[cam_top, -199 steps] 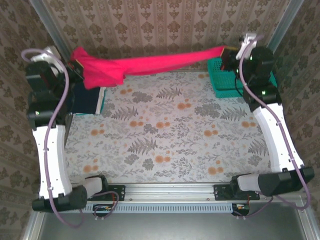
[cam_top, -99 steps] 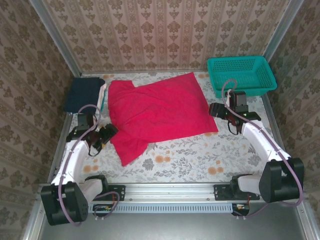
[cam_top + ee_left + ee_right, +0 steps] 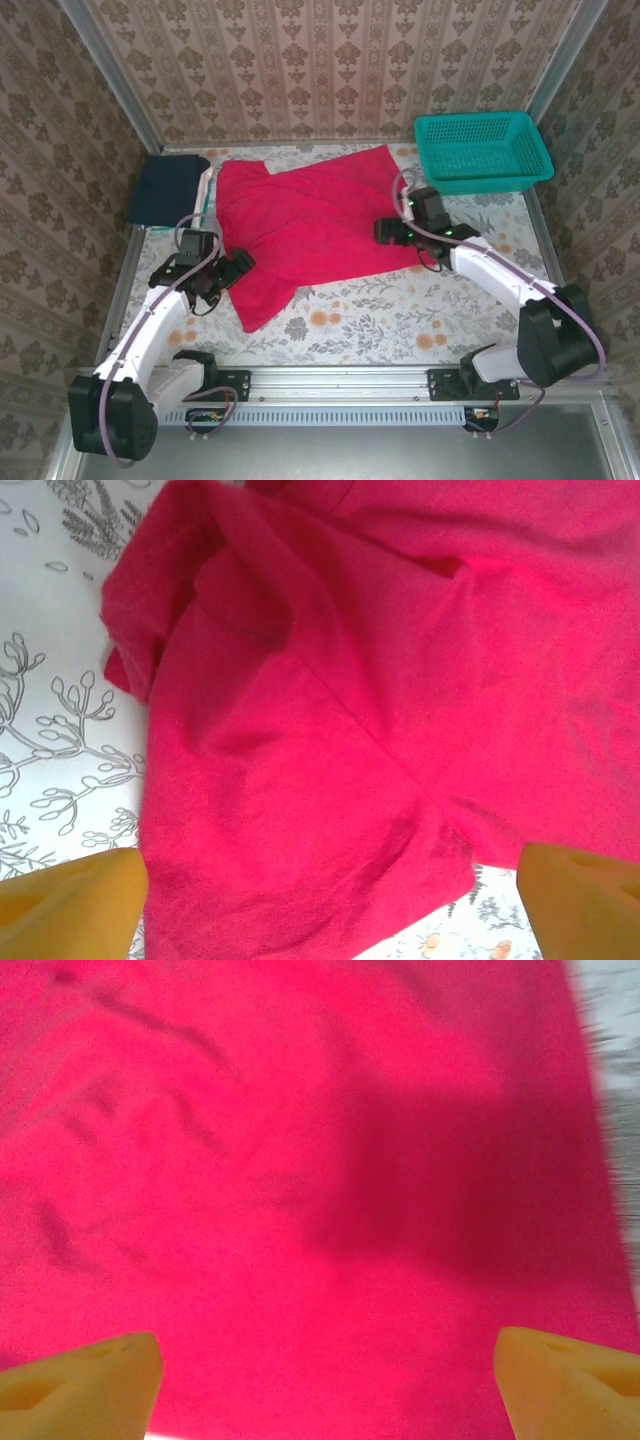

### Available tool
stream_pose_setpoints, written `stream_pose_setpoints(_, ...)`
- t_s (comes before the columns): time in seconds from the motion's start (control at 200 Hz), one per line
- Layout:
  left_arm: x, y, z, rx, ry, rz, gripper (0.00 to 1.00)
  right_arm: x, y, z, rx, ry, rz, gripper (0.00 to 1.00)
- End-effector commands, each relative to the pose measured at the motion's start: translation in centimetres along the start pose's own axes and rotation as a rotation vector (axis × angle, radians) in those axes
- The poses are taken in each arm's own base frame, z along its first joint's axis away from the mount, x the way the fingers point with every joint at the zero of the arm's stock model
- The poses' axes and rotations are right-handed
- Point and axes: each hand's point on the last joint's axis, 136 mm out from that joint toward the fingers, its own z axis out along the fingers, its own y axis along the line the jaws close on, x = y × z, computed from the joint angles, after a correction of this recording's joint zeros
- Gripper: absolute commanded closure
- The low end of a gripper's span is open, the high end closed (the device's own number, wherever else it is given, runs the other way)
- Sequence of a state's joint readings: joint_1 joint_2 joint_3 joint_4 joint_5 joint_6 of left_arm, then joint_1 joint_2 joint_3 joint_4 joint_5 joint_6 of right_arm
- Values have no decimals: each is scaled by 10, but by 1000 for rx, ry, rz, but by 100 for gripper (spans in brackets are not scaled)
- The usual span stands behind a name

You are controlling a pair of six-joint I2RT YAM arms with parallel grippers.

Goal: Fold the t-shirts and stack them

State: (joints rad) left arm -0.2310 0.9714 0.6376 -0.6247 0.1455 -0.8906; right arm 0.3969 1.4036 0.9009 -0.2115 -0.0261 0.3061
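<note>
A bright red t-shirt lies spread flat on the floral table, one sleeve pointing toward the near left. My left gripper hovers at that sleeve's left edge, open, with red cloth below and between its yellow fingertips. My right gripper is over the shirt's right side, open, its yellow fingertips wide apart above smooth red cloth. A folded dark navy t-shirt lies at the back left, on top of thin white and teal cloth edges.
A teal mesh basket stands at the back right corner. Patterned walls close in the table on three sides. The arm bases sit on the rail at the near edge. The near strip of tablecloth is bare.
A second ago both grippers held the red shirt stretched in the air at the back. It now lies flat on the table, both grippers have let go, and the right one has moved left over it.
</note>
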Motion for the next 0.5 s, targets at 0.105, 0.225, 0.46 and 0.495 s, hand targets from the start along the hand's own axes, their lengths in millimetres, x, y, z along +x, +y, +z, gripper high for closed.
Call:
stream_pose_setpoints(0.105,48,35,8,-124,69,-181,27,5,31,20,-56,18,16,15)
stream_pose_setpoints(0.225,70,44,15,-168,107,-229,31,4,31,24,-47,22,18,15)
stream_pose_setpoints(0.46,95,56,25,-253,141,-234,41,3,22,27,1,22,-3,16)
stream_pose_setpoints(0.495,98,55,29,-245,148,-243,46,3,18,29,12,22,5,16)
